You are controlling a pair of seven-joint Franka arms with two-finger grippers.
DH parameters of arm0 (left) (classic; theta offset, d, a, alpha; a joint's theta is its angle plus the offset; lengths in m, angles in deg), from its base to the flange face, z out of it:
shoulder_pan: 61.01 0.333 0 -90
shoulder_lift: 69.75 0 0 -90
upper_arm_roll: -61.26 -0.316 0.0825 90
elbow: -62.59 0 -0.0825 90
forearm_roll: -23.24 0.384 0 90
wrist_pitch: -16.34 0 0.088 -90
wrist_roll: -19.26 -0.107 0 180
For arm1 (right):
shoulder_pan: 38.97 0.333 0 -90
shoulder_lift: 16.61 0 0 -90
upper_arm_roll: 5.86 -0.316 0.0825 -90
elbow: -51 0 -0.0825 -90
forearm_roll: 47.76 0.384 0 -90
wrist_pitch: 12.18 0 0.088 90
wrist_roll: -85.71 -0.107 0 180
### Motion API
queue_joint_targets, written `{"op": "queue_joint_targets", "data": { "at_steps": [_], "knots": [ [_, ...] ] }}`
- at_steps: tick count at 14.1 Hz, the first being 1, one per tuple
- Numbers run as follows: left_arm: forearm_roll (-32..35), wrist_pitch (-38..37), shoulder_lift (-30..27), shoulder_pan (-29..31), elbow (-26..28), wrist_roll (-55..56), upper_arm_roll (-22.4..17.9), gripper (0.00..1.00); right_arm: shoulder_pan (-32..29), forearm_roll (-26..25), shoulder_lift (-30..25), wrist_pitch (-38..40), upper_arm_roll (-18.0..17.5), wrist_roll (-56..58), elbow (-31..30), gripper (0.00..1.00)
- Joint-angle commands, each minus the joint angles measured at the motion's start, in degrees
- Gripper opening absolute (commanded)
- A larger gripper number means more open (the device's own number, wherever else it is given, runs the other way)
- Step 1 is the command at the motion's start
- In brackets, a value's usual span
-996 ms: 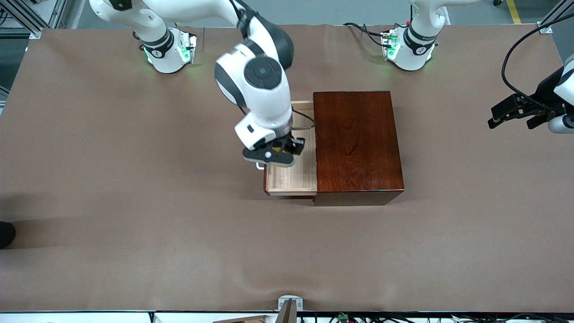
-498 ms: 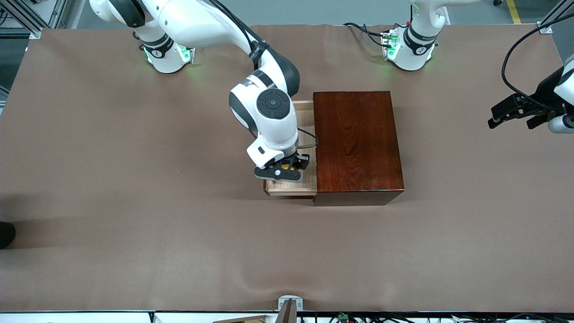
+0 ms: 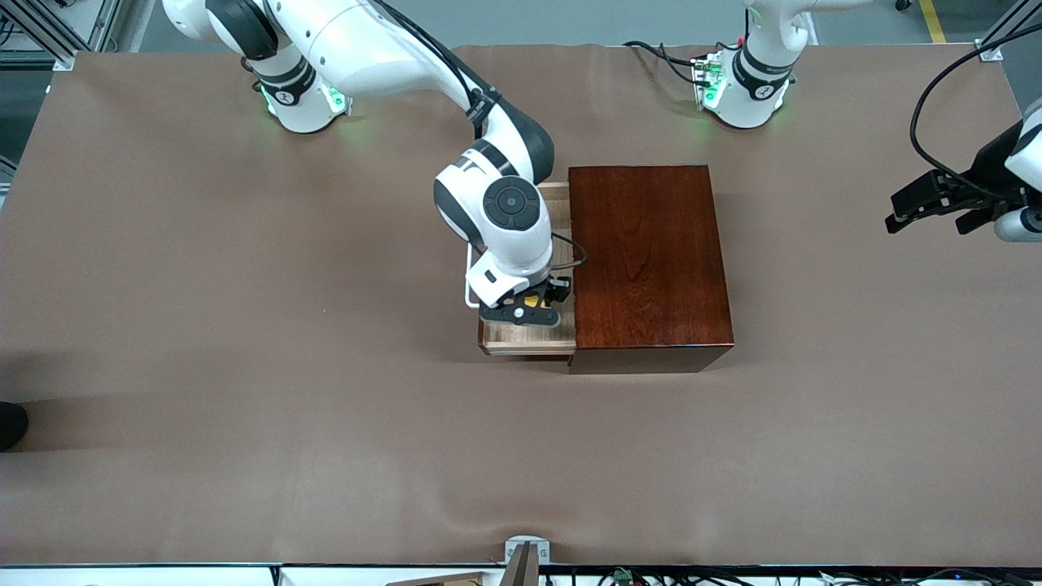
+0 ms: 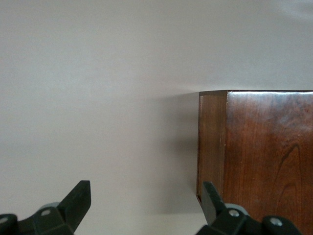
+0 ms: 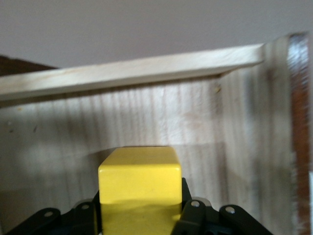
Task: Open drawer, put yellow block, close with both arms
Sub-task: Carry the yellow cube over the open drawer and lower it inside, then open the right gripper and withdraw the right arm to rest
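Tool [image 5: 142, 215] grips glossy yellow cube [image 5: 140, 188].

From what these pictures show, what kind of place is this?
Probably a robotics lab or test bench. Two white arms stand on green-lit bases at a table under a brown cover, with aluminium framing and loose cables at its edges. The only props are a wooden box and a yellow block.

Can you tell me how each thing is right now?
drawer: pulled open from the wooden box.
yellow block: between the right tool's fingers, down in the drawer.
left tool: open, empty, waiting past the box at its arm's table end.
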Motion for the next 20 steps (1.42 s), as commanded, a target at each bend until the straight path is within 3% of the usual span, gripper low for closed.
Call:
{"op": "queue_joint_targets", "data": {
  "at_steps": [1, 3, 5, 10, 14, 18, 20],
  "knots": [
    [-0.19, -1.24, 0.31, 0.27, -1.35, 0.03, 0.15, 1.0, -0.45, 2.6, -0.83, -0.67, 0.13, 0.65, -0.47, 1.0],
    [-0.19, -1.24, 0.22, 0.09, -1.35, 0.12, 0.23, 1.0, -0.63, 2.78, -2.14, 0.73, 0.13, 0.65, -0.12, 1.0],
    [-0.28, -1.24, 0.31, 0.27, -1.35, 0.03, 0.23, 1.0, -0.98, 2.51, -3.9, 6.85, 0.39, 0.65, 0.23, 1.0],
    [-0.19, -1.24, 0.31, -0.17, -1.18, 0.03, 0.23, 1.0, -7.21, 2.86, -15.22, 20.49, 0.04, 1.7, 1.9, 1.0],
    [-0.19, -1.33, 0.31, -0.35, -1.0, 0.21, 2.25, 1.0, -14.94, 2.08, -24.81, 31.13, 0.74, 16.18, -0.11, 1.0],
    [-0.28, -1.5, 0.3, -0.35, -1.0, 0.12, 2.34, 1.0, -20.57, -6.08, -37.11, 31.68, 0.83, 27.34, -12.57, 1.0],
    [-0.28, -1.85, 0.31, -0.35, -1.09, 0.12, 2.34, 1.0, -26.27, -6.54, -41.25, 31.68, 0.57, 32.88, -16.45, 1.0]
  ]
}}
